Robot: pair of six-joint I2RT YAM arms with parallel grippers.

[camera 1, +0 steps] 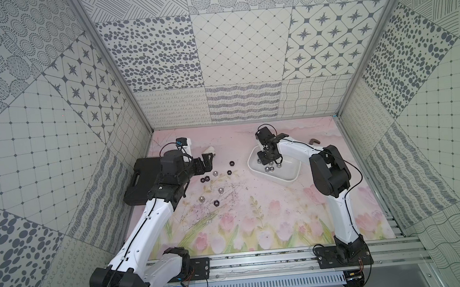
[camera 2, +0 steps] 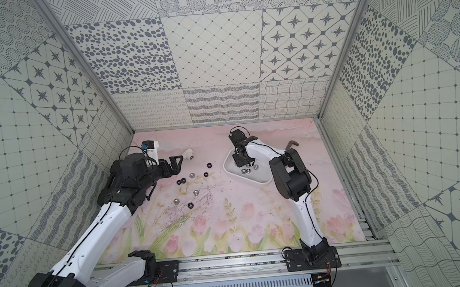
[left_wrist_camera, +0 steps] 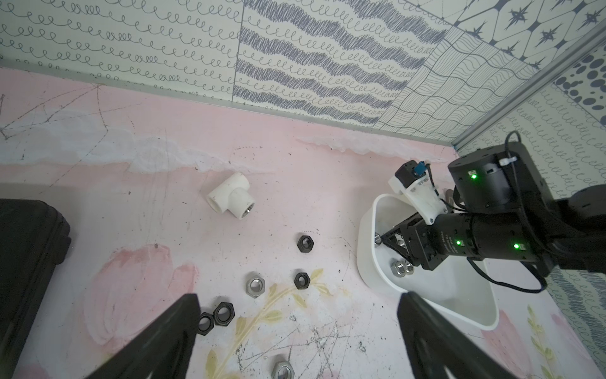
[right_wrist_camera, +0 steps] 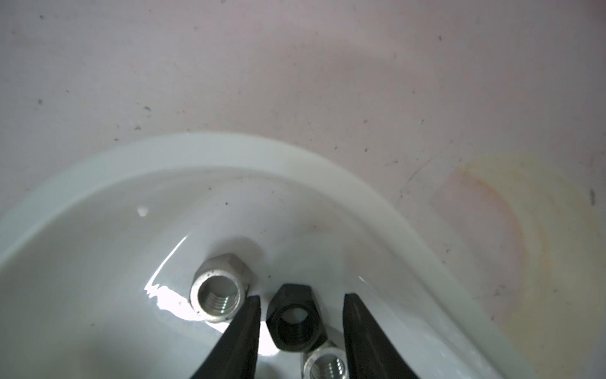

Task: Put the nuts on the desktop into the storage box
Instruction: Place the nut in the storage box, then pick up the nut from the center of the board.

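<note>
In storage box [right_wrist_camera: 229,154], nut [right_wrist_camera: 296,318] between end effector [right_wrist_camera: 301,296] jaws

A white T-shaped pipe fitting [left_wrist_camera: 231,196] is lying on its side toward the back wall, with one threaded mouth showing in the left wrist view. A flat black case [camera 1: 137,169] with a moulded handle is sitting along the left side, partly hidden in both top views. A dark L-shaped hex key [camera 1: 314,141] is lying near the back right. Patterned grey-and-white wall panels [camera 1: 243,49] are enclosing the scene, and an aluminium rail [camera 1: 262,260] is running along the front edge.
</note>
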